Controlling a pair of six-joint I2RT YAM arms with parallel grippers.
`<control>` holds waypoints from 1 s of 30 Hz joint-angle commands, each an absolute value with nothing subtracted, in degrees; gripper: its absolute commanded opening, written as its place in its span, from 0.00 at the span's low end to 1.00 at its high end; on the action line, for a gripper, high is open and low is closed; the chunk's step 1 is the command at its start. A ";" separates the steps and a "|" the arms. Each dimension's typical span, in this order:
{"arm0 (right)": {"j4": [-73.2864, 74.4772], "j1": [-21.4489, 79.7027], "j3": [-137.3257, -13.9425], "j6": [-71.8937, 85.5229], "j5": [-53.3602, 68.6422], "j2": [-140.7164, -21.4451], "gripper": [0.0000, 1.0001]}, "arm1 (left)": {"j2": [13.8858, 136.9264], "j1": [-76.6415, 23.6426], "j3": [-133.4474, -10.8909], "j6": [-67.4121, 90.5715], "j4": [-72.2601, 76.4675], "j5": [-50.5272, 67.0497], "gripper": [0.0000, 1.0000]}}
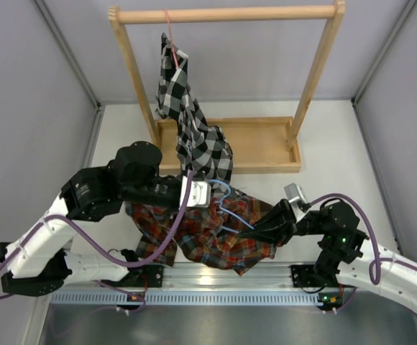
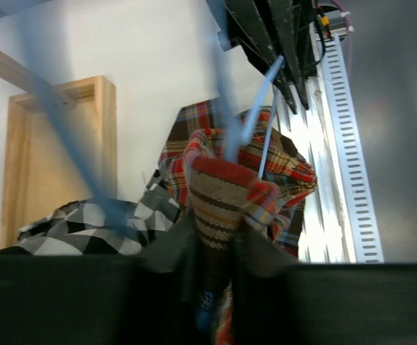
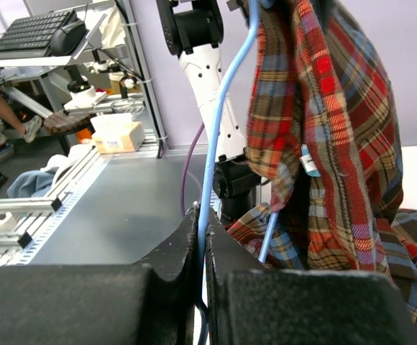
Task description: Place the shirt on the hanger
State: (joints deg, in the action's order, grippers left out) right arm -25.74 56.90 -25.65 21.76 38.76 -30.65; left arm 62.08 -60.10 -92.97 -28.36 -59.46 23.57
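Left fingers [image 2: 171, 253] pinch a fold of the shirt [image 1: 219, 241], holding it up off the worktop [image 1: 352, 165]. Right fingers [image 3: 181, 244] are closed tight on the hanger [image 3: 219, 122] wire. Shirt is bunched at the near edge between the arms, hanger partly in it. Checked shirt [image 1: 187, 108] hangs on the far rack [image 1: 223, 14].

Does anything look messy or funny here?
Yes. The checked shirt hangs crooked off its pink hanger on the wooden rack, trailing down to the rack's base. The plaid shirt is bunched in a heap.

shirt [image 1: 208, 233] and hanger [image 3: 208, 180] before rack [image 1: 266, 147]
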 commanded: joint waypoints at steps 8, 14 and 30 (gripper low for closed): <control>-25.22 58.10 -29.88 16.35 40.96 -28.56 0.00 | 61.96 -60.03 -95.89 -28.04 -60.38 29.53 0.00; -23.13 58.10 -30.23 16.35 37.81 -28.13 0.47 | 61.26 -60.03 -95.45 -27.16 -60.38 28.40 0.00; 2.82 58.01 -18.72 42.62 -4.77 -7.81 0.95 | 52.65 -60.03 -75.88 -9.23 -37.98 6.07 0.00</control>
State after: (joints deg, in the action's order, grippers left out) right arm 0.36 57.23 -19.70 34.72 -3.20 -7.05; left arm 54.22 -60.25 -79.94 -12.38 -48.86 10.28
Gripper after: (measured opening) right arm 0.970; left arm 0.107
